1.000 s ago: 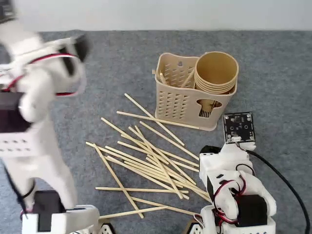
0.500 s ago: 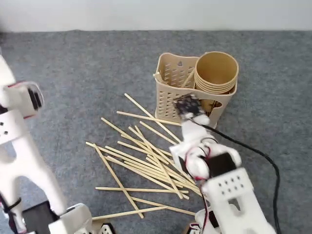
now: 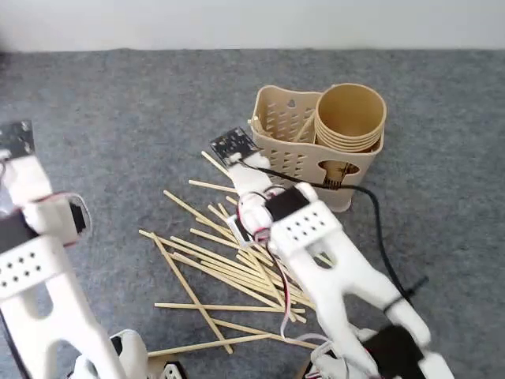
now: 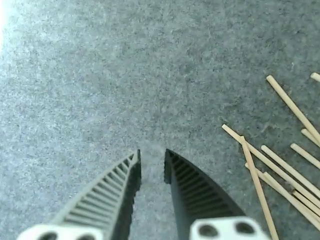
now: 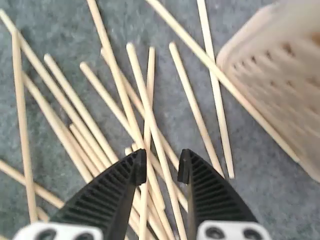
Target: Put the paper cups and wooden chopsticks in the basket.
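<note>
**Both claws narrow and empty; chopsticks loose on the table**

High view: the basket stands upright on the grey table. A stack of cups sits in its right compartment, and a few sticks lean in the left one. Most chopsticks lie scattered in a crossed pile in front of the basket and to its left. The right arm stretches over that pile, its tip near the basket's front left corner. The left arm stands at the left edge, well apart from the basket.

Left wrist view: the left claw is over bare table, with only a narrow gap and nothing in it. Some chopstick ends lie off to one side.

Right wrist view: the right claw is low over the chopsticks, narrowly parted and gripping none. Sticks cross under the gap. The basket wall is near.
</note>
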Tool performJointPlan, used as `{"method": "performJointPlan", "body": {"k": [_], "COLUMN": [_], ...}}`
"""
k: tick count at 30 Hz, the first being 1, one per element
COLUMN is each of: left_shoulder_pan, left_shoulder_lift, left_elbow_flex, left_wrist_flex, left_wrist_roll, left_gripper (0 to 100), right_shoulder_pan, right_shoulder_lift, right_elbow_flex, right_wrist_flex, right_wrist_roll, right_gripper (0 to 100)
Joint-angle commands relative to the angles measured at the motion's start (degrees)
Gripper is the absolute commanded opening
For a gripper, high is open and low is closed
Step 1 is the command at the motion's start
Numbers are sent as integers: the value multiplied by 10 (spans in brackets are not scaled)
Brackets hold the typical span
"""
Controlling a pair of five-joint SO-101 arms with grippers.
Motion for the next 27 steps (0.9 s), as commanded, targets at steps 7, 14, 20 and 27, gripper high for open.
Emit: {"method": "performJointPlan", "body": {"k": [7,14,20,27], "left_shoulder_pan": [-1,0,0,0], "left_shoulder_lift": [-113,-113,-115,-116], "left_elbow_flex": [163,214,258,295], "left_wrist_flex": [-91,-102,-126,-156], "left_wrist_roll": [-4,-4,-2,-2], "left_gripper": [76,76,76,76], "right_shoulder_pan": [-36,-56,-54,-22], "right_shoulder_lift": [134,211,279,360], "right_elbow_flex": [-107,-176,-224,-277], "right_wrist_flex": [-40,-40,-40,-40], "right_wrist_roll": [-5,-22,-23,-23], "right_gripper": [125,125,125,125]}}
